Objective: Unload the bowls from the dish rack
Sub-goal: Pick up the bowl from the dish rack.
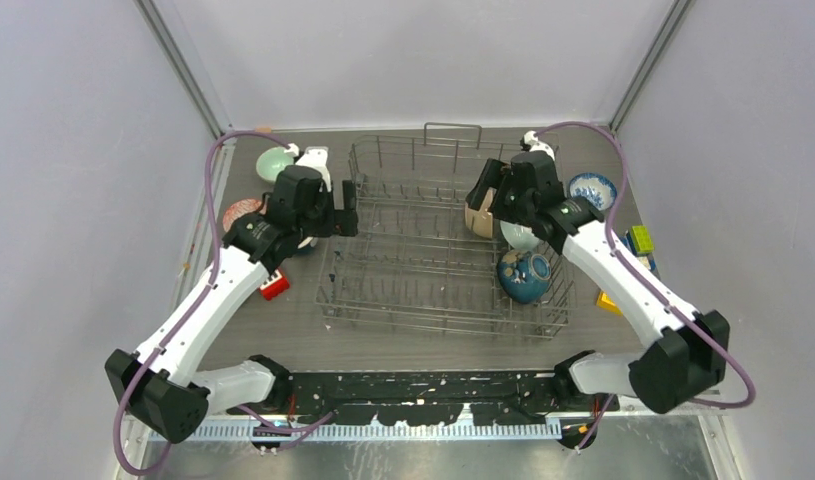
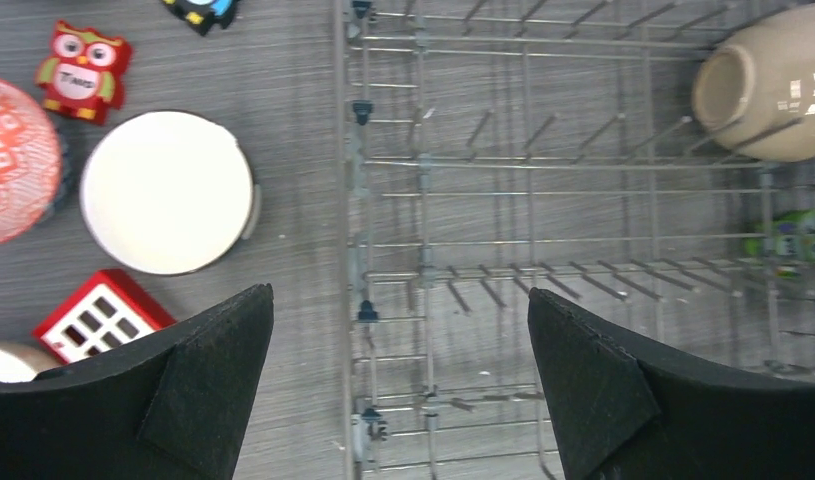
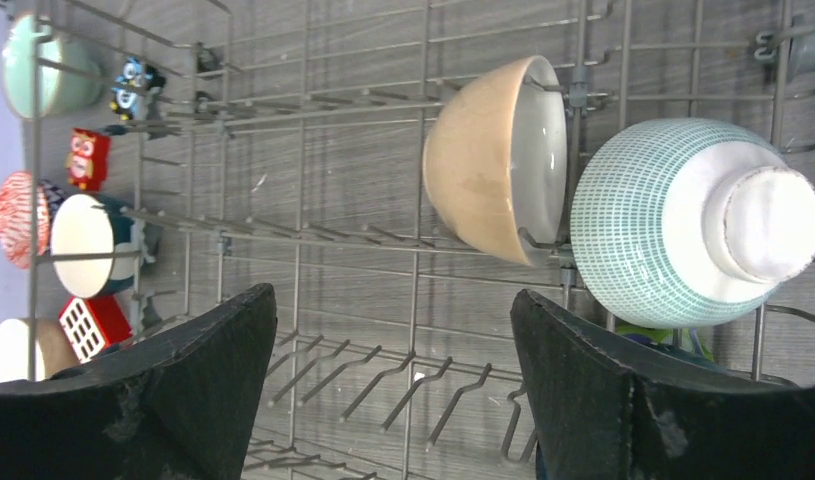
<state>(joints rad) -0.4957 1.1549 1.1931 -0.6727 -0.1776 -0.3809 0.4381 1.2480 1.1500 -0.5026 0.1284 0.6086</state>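
Observation:
The grey wire dish rack [image 1: 423, 250] sits mid-table. A tan bowl [image 1: 479, 218], a white-teal bowl [image 1: 519, 236] and a dark blue bowl [image 1: 524, 277] stand in its right end. My right gripper [image 1: 486, 187] is open and empty, hovering over the rack beside the tan bowl [image 3: 488, 160] and the white-teal bowl [image 3: 683, 225]. My left gripper [image 1: 345, 208] is open and empty above the rack's left edge [image 2: 355, 200]. A mint green bowl [image 1: 275, 162], a pink-red bowl [image 2: 13, 160] and a white-inside bowl [image 2: 168, 192] stand on the table left of the rack. A blue-white patterned bowl [image 1: 592, 188] stands to its right.
A red owl figure [image 2: 81, 70] and a red block with white squares [image 2: 101, 315] lie near the left bowls. Another pale bowl [image 3: 23, 350] shows by the block. Small coloured blocks [image 1: 638, 240] lie right of the rack. Grey walls close in the table.

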